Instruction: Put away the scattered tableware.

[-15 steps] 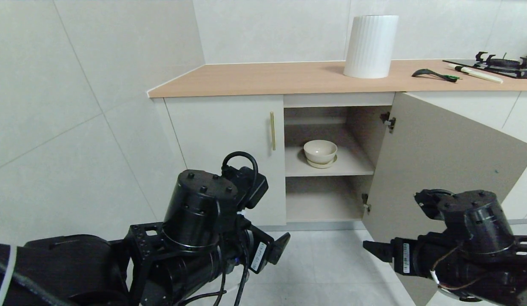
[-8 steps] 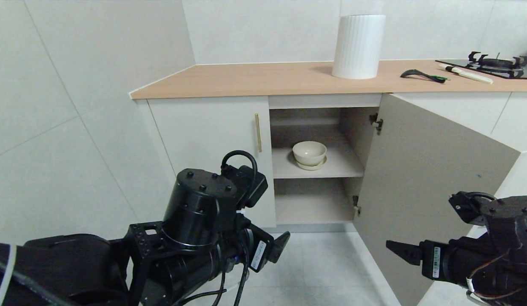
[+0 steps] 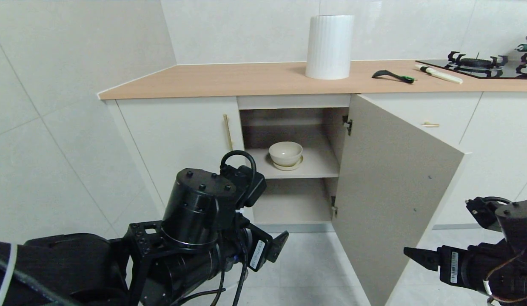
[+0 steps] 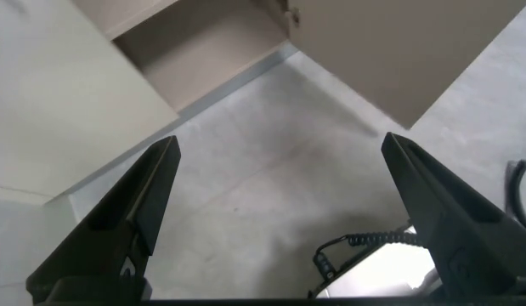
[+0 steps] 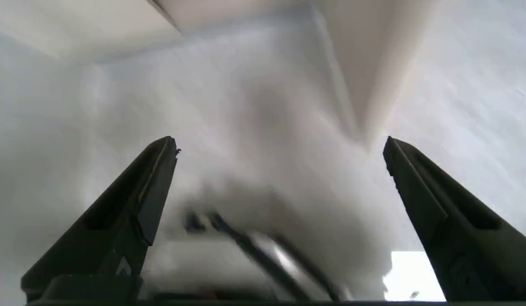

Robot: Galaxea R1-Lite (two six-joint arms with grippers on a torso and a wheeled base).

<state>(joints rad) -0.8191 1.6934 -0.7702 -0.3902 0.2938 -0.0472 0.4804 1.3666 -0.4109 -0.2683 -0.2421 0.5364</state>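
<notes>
Holds left tool (image 4: 279, 140) and right tool (image 5: 279, 140) low over the grey tiled floor (image 3: 306, 259), fingers of each spread wide, gripping nothing. Faces an open white cabinet (image 3: 386, 191): cream ceramic bowl (image 3: 285, 152) on a matching saucer (image 3: 289, 167) on the upper shelf (image 3: 319, 163). On the wooden counter (image 3: 229, 78), a black ladle (image 3: 393, 76) near a white ribbed cylinder (image 3: 329, 46).

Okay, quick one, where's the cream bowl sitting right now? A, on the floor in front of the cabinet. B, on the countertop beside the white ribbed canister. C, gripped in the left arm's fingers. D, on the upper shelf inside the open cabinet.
D: the bowl rests on a small plate on the upper shelf, just inside the open cabinet door.
</notes>
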